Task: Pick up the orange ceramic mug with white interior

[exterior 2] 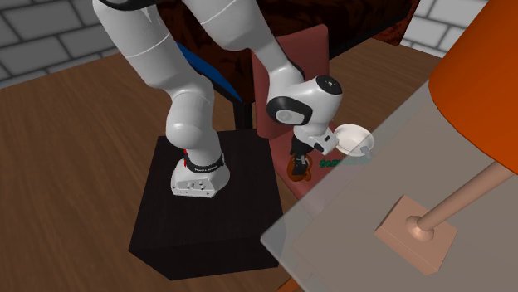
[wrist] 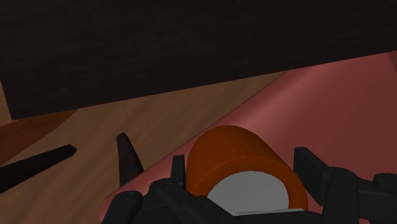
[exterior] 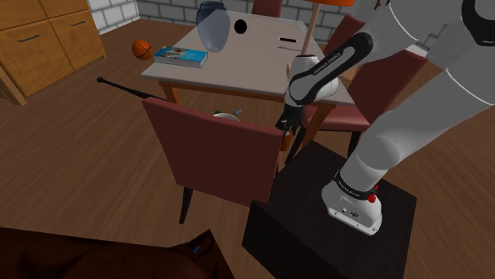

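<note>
The mug is plain orange on its rounded wall, smooth and glossy, with one pale grey-white round end. It sits between my jaws, which are open around it: one of my black fingers is on each side of the wall, so the jaws stand a little more than one mug's width apart. The pale end is turned back toward my palm and the orange body runs straight away from me, so its long axis lies along my line of sight. Whether that pale end is the mouth or the base I cannot tell.

Below the mug is the red seat of a chair, with wooden floor past its edge. In the second exterior view the mug hangs low, between the black stand and the edge of the desk, below the desk top.

A white bowl sits just beside my wrist at the desk's edge; in the shoulder view it peeks over a chair back. What it holds I cannot tell. On the desk a blue-grey vase leans near a book; its inside is hidden from me.
</note>
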{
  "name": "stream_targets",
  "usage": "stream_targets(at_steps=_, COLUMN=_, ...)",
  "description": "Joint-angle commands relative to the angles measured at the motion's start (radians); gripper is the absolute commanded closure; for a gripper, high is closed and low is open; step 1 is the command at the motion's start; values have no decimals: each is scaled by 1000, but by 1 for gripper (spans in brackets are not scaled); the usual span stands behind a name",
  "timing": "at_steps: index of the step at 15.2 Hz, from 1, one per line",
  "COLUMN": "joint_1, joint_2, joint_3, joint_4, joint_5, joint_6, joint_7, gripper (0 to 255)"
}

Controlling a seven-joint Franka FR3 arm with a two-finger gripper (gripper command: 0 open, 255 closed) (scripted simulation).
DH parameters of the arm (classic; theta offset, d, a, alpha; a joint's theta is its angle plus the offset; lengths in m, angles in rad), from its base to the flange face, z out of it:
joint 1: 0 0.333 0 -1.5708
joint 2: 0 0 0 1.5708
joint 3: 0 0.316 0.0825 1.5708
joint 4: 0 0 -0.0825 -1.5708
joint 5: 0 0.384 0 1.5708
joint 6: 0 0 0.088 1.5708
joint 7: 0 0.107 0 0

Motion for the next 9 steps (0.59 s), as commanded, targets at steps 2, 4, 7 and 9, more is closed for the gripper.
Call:
stream_targets(at_steps=2, joint_1=-6, joint_2=-50, joint_3=3, joint_4=8, joint_5=-10, joint_6=-58, joint_7=8, gripper=255)
stream_targets(at_steps=4, joint_1=-10, joint_2=-83, joint_3=6, joint_4=16, joint_5=-14, joint_6=-98, joint_7=13, gripper=255)
stream_targets(at_steps=7, joint_1=-13, joint_2=-128, joint_3=9, joint_4=29, joint_5=-20, joint_6=-157, joint_7=19, gripper=255)
stream_targets(at_steps=9, joint_1=-15, joint_2=-156, joint_3=12, joint_4=40, joint_5=-23, joint_6=-196, joint_7=23, gripper=255)
